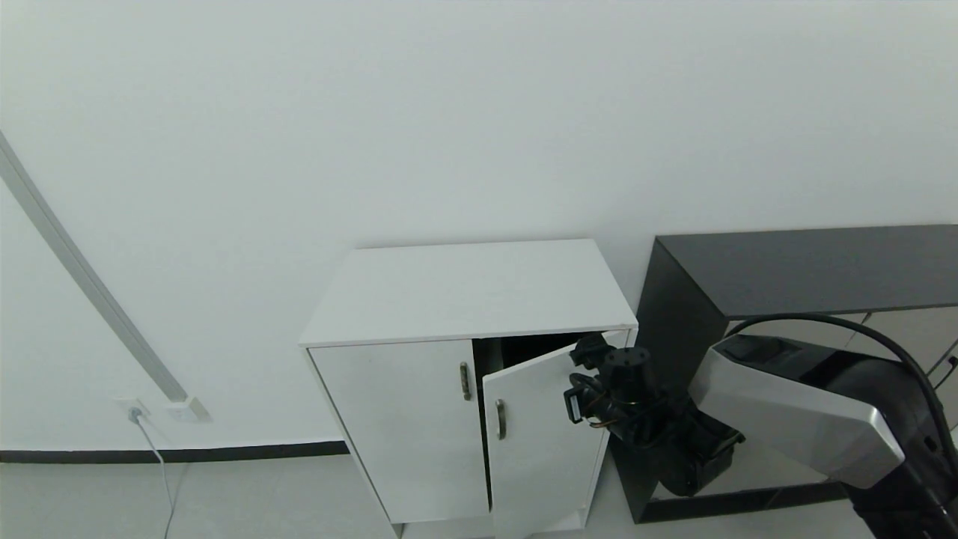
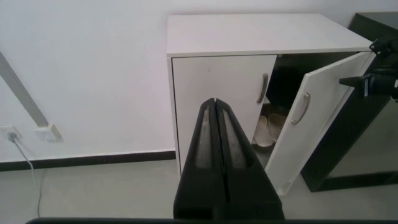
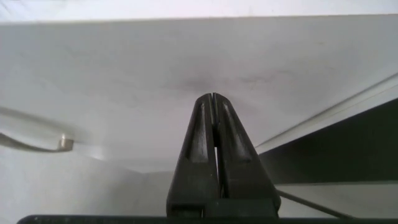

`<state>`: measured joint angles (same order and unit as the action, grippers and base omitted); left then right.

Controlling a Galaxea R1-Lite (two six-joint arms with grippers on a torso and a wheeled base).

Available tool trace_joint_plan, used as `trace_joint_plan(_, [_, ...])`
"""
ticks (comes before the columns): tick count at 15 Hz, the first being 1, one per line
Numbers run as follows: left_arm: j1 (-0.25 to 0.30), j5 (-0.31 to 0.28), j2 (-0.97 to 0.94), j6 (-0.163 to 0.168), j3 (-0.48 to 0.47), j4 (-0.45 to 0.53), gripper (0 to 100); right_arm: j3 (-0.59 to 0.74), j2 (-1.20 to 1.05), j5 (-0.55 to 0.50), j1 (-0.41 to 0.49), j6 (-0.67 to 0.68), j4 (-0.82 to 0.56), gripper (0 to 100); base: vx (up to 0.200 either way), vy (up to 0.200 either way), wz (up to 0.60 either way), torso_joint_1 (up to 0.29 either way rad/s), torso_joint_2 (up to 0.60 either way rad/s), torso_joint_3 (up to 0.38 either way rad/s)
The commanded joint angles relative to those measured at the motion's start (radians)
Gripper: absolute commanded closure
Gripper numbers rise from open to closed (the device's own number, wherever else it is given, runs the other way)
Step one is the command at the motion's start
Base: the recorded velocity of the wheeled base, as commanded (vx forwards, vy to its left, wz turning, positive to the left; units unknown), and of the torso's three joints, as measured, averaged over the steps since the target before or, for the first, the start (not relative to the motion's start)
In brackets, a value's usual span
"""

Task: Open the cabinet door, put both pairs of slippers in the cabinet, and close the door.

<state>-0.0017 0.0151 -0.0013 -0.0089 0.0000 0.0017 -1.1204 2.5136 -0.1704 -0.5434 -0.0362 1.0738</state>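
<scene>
The white cabinet (image 1: 464,292) stands against the wall with its right door (image 1: 539,442) partly ajar and its left door (image 1: 404,427) closed. My right gripper (image 1: 572,404) is shut, and its tips rest against the outer face of the right door (image 3: 186,74), up near the top and on the hinge side of the handle (image 1: 500,419). From the left wrist view, pale slippers (image 2: 270,127) lie inside the cabinet, seen through the gap. My left gripper (image 2: 215,102) is shut on nothing and hangs well back from the cabinet (image 2: 249,31), facing its front.
A black sideboard (image 1: 786,269) stands directly right of the cabinet, close to the door's hinge side. A wall socket with a cable (image 1: 135,412) and a slanted conduit (image 1: 82,277) are on the wall to the left. Light floor runs in front.
</scene>
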Motion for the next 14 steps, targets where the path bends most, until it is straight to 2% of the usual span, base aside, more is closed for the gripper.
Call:
trace_joint_plan(1, [0.0,0.0,0.001,0.0,0.0,0.0,100,-0.025,0.021,0.0,0.003,-0.001,0.0,100,0.0,0.0,0.0,0.0,0.0,0.0])
trace_joint_plan(7, [0.0,0.0,0.001,0.001,0.0,0.0,100,-0.07,0.028,-0.001,0.019,-0.005,-0.005,100,0.0,0.0,0.0,0.0,0.0,0.0])
trace_joint_plan(14, [0.0,-0.001,0.001,0.001,0.0,0.0,100,-0.168,0.048,-0.001,0.028,-0.005,-0.078,100,0.0,0.0,0.0,0.0,0.0,0.0])
